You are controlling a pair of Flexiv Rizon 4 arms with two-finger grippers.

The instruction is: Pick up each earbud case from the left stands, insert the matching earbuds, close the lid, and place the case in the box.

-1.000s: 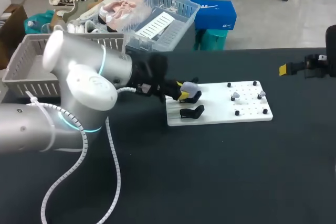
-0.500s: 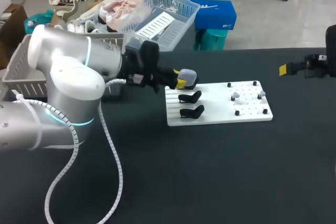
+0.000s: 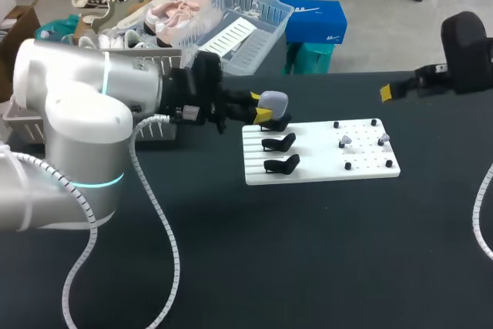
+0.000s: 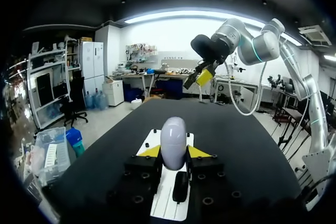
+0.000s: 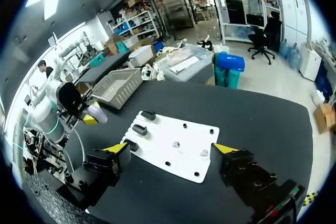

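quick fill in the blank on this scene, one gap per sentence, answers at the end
1. The earbud case is clamped between two ___ fingertips of the left gripper.
2. The right gripper hangs above the table with its fingers ___.
3. The white board carries ___ black stands along one side.

Missing words: yellow; open; three
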